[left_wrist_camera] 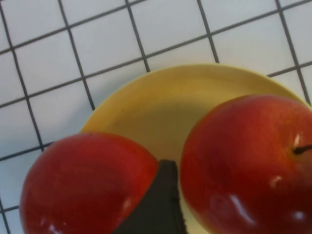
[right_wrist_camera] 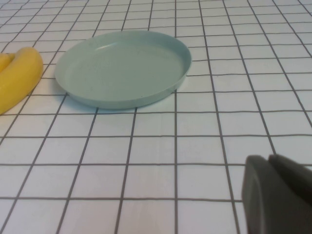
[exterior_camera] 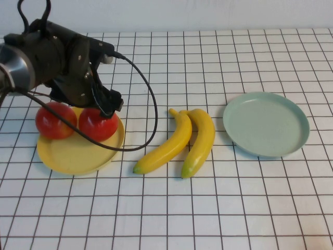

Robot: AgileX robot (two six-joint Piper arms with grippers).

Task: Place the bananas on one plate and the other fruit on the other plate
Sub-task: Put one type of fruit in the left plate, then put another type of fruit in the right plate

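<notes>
Two red apples (exterior_camera: 53, 121) (exterior_camera: 98, 126) sit side by side on the pale yellow plate (exterior_camera: 73, 156) at the left. My left gripper (exterior_camera: 105, 105) hangs over the right apple (left_wrist_camera: 248, 161), open. One dark finger (left_wrist_camera: 161, 204) stands between the two apples, with a thin gap to that apple. Two yellow bananas (exterior_camera: 165, 144) (exterior_camera: 202, 138) lie side by side on the table at the centre. The blue-green plate (exterior_camera: 265, 123) is empty at the right. My right gripper (right_wrist_camera: 275, 195) is shut and empty, low over the table in front of that plate (right_wrist_camera: 122, 68).
The left arm's black cable (exterior_camera: 148, 99) loops over the table between the yellow plate and the bananas. One banana's end (right_wrist_camera: 17, 78) shows beside the blue-green plate in the right wrist view. The table is white with a dark grid.
</notes>
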